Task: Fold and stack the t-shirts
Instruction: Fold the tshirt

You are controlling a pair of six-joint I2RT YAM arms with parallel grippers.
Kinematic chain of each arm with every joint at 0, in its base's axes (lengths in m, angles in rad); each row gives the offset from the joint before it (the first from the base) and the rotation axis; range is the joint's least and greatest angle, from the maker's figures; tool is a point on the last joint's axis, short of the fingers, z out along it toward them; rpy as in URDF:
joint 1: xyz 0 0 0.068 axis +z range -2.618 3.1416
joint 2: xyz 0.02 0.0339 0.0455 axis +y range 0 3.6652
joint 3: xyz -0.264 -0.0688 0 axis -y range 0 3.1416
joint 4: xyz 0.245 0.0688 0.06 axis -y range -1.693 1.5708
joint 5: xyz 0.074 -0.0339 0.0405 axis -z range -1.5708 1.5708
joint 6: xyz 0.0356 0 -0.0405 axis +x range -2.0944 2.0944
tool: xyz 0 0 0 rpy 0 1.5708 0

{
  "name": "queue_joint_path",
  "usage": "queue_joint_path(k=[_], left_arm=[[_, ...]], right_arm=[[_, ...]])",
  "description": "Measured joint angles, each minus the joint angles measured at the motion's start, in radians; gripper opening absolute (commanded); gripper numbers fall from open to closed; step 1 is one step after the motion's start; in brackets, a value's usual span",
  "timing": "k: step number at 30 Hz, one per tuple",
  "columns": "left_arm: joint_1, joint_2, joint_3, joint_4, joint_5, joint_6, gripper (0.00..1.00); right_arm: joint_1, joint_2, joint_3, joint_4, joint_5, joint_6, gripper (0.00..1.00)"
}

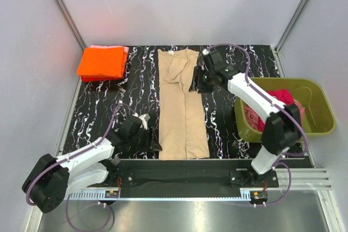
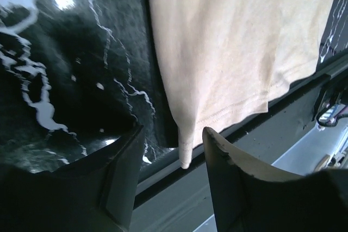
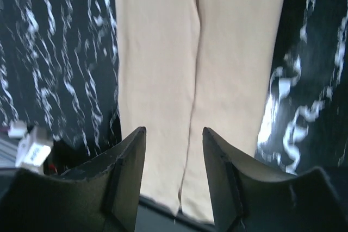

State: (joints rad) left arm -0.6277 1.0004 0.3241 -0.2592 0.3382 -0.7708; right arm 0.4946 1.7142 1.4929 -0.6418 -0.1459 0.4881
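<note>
Found black marbled table (image 1: 109, 101) carrying tan-beige t-shirt (image 1: 182, 112), folded to a long strip down the middle, hem at near edge. Noted olive tub (image 1: 322, 113) at right holding magenta-red t-shirt (image 1: 283, 97); orange t-shirt (image 1: 101, 62) folded far left over pale pink t-shirt (image 1: 125, 50). Judged cloth soft, light, limp; advise pinching both layers at hem corners. Logged left gripper (image 2: 174, 132) spread, empty, by near-left corner; right gripper (image 3: 174, 130) spread, empty, over far-right edge.
</note>
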Motion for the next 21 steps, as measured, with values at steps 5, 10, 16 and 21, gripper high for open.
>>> queue_joint_path(k=[5,10,16,21], left_arm=[[-0.077,-0.025,-0.027,0.030,-0.015,-0.055,0.51],[-0.117,-0.022,-0.041,0.056,-0.026,-0.082,0.44],[-0.145,-0.045,-0.074,0.085,-0.032,-0.114,0.22],[-0.148,-0.057,-0.089,0.079,-0.043,-0.125,0.00]], right_arm=[[0.124,-0.199,-0.194,-0.075,0.058,0.112,0.48],[0.240,-0.325,-0.433,-0.091,0.080,0.241,0.48],[0.249,-0.426,-0.668,-0.130,0.101,0.346,0.49],[0.250,-0.522,-0.746,-0.126,0.102,0.400,0.45]])
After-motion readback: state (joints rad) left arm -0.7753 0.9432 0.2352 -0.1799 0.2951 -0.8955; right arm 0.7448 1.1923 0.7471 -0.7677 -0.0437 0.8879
